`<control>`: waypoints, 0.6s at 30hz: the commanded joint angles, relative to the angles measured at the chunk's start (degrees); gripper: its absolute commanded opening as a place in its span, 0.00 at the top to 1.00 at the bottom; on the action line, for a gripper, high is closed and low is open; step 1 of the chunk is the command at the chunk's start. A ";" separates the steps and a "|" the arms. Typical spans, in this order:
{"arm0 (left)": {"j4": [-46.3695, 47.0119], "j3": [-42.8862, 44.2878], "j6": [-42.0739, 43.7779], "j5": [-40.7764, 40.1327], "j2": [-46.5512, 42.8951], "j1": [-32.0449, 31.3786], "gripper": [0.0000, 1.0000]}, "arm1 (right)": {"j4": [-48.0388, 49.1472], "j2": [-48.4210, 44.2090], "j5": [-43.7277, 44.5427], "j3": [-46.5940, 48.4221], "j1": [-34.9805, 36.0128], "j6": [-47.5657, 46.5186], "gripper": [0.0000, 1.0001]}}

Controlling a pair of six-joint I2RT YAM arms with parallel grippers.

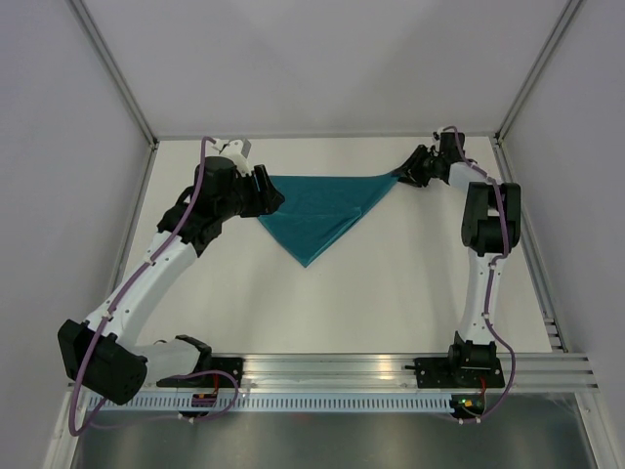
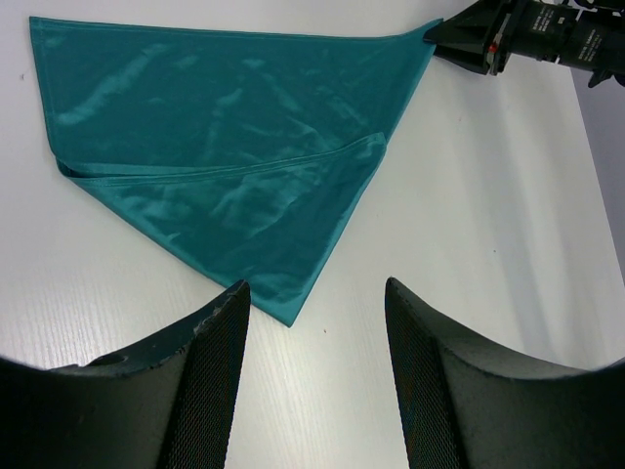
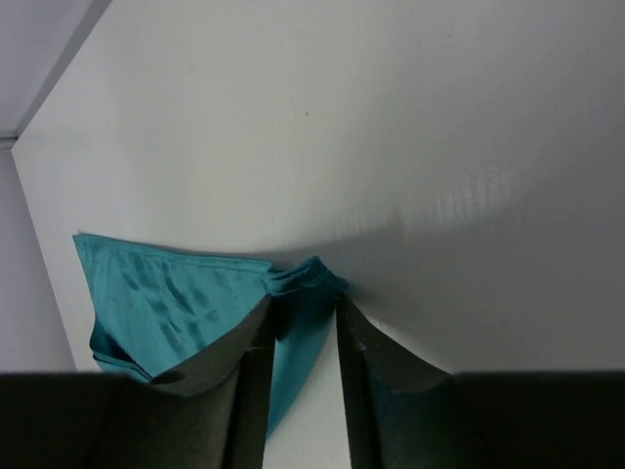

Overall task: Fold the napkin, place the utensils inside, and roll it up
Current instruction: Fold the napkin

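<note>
The teal napkin lies on the white table, folded into a triangle with its point toward the arms. It also shows in the left wrist view and the right wrist view. My right gripper is closing on the napkin's far right corner, which is bunched at its fingertips; the left wrist view shows it there too. My left gripper is open and empty, by the napkin's left side, well above the table. No utensils are in view.
White walls enclose the table on the left, the back and the right. A metal rail carrying the arm bases runs along the near edge. Bare table lies in front of the napkin.
</note>
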 commanded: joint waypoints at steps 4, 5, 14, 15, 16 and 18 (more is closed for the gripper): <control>1.22 -0.45 -1.94 0.37 -1.31 -0.01 0.37 | 0.98 0.84 0.50 -0.87 1.03 2.82 0.79; 1.13 -0.54 -1.95 0.28 -1.31 0.08 0.37 | 1.42 0.15 1.03 -1.14 1.29 2.29 0.82; 1.05 -0.89 -1.59 -0.86 -1.84 0.17 0.37 | 10.91 -15.05 6.13 -14.05 5.76 -10.61 0.98; 1.13 -0.89 -1.59 -0.95 -1.93 0.17 0.37 | 12.57 -16.46 7.17 -15.45 6.38 -12.03 0.98; 1.05 -0.89 -1.59 -1.39 -2.01 0.26 0.37 | 13.72 -19.34 7.71 -18.08 7.00 -13.78 0.98; 0.96 -0.89 -1.68 -1.39 -2.19 0.52 0.37 | 14.87 -22.17 8.59 -20.73 9.11 -17.73 0.98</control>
